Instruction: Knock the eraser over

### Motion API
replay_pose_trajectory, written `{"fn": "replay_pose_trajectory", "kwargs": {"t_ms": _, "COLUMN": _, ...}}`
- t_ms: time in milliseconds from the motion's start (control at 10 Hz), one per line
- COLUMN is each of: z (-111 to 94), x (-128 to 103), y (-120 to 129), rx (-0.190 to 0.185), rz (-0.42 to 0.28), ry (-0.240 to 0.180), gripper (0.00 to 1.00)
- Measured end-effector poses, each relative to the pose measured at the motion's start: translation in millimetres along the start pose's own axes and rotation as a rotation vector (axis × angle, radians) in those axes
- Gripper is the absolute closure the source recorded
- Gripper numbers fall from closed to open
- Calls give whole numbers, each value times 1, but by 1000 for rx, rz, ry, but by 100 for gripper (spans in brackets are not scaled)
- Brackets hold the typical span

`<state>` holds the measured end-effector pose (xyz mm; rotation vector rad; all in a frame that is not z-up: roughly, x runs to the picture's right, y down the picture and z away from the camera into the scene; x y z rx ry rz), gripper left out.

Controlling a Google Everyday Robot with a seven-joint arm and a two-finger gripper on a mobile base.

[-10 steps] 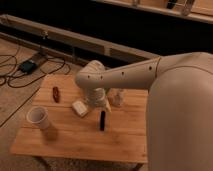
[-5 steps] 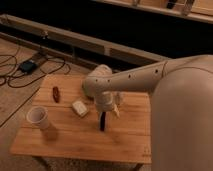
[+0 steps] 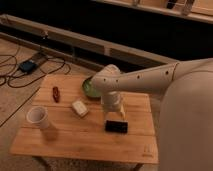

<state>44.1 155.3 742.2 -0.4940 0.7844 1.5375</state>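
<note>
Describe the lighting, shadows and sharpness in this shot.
Camera view: dim, warm light; background nearly black; whole frame soft. The cup casts a shadow to its right on the table. The gripper hangs just above the flat-lying eraser, its tips blurred.

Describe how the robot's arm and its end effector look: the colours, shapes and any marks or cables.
The arm is white or cream, thick and rounded, like smooth tubes joined by a bulging round joint. A row of small dark dots runs along its long segment. No loose cables show on it. The end effector is the same pale colour, narrower, and sits just above the black eraser on the wooden table.
</note>
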Motion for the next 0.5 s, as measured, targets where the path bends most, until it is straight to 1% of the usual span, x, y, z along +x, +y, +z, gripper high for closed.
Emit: {"fn": "replay_pose_trajectory", "kwargs": {"t_ms": 500, "z": 0, "x": 0, "y": 2, "rx": 0, "rz": -7, "ry": -1, "gripper": 35}}
